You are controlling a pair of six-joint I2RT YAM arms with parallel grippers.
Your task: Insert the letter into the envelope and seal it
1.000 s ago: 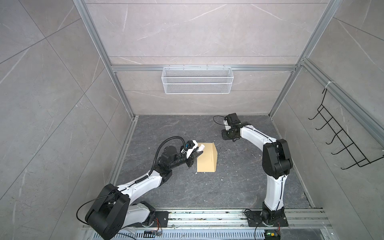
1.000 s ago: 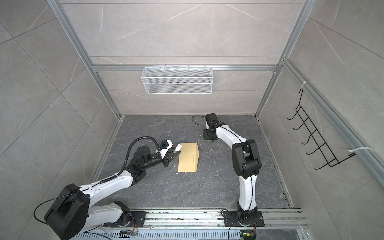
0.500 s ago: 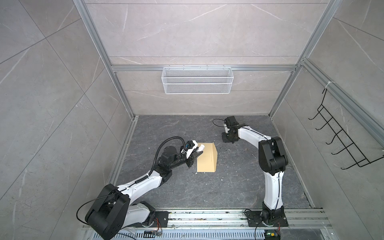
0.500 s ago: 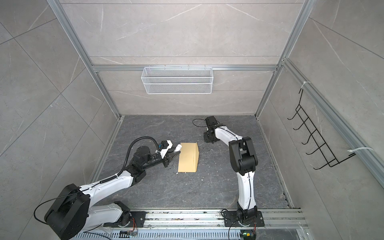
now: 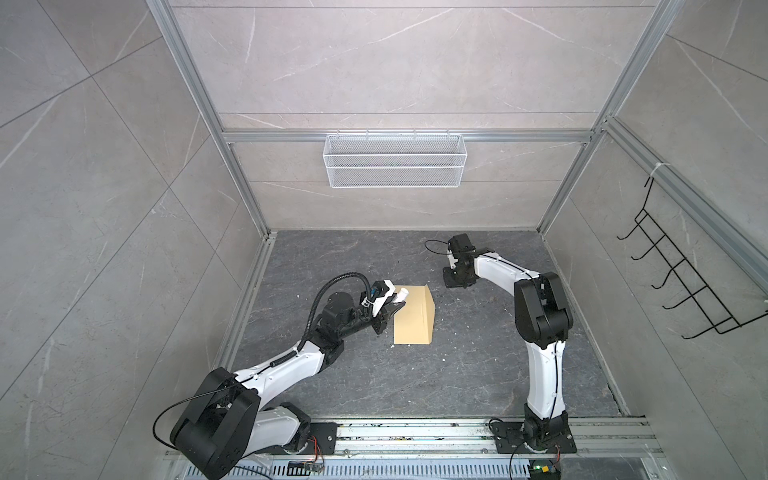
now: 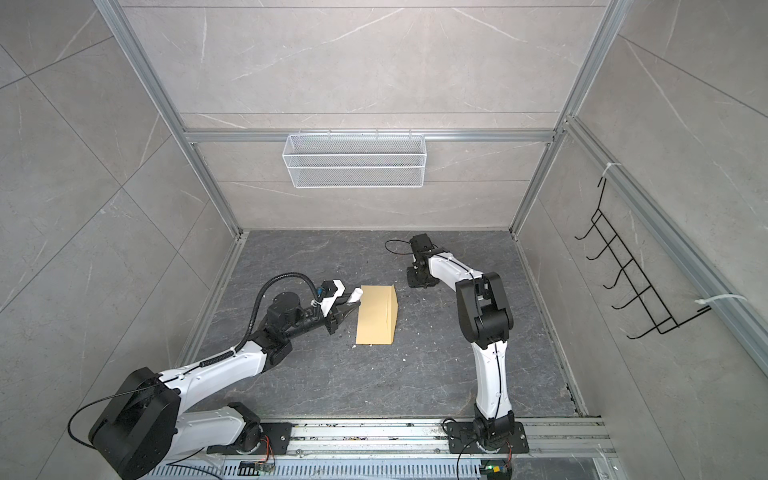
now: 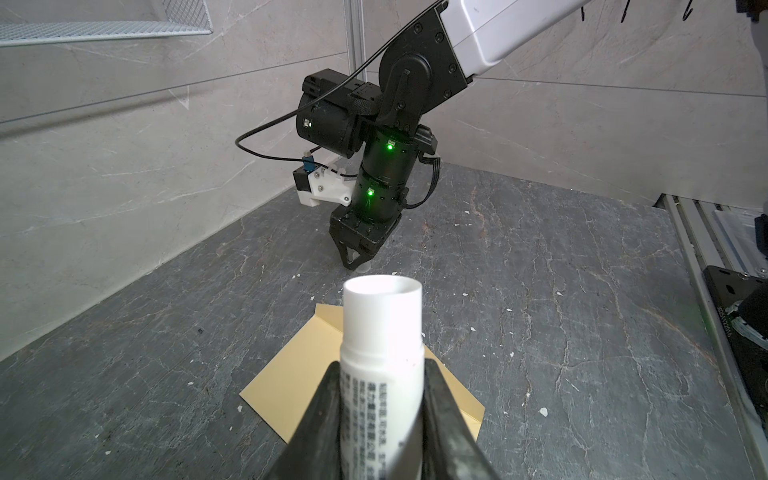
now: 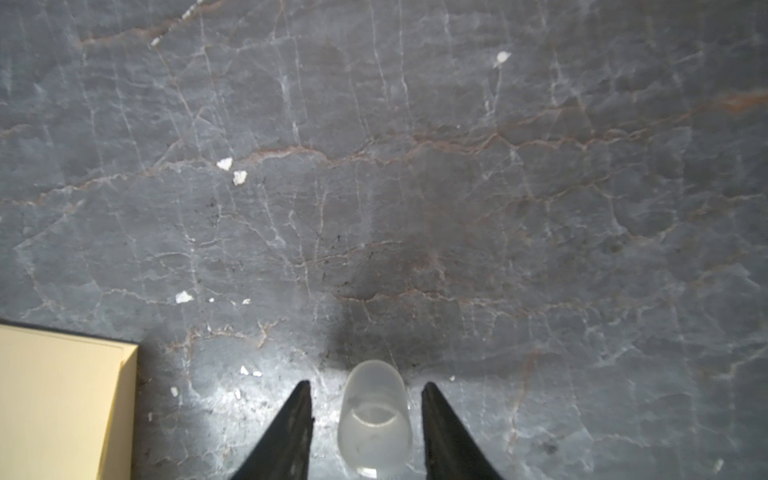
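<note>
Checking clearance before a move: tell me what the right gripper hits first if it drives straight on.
Probably the dark tabletop just below; the right gripper straddles the clear cap with open jaws.

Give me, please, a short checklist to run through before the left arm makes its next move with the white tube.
1. White tube clamped in the left gripper: ok.
2. Tube's end uncovered: ok, it shows open in the left wrist view.
3. Translucent cap standing on the table, with the right gripper jaws clear of it on both sides: ok.
4. Envelope lying flat on the table: ok.
5. Letter inside the envelope: cannot tell; no letter is in view.
</note>
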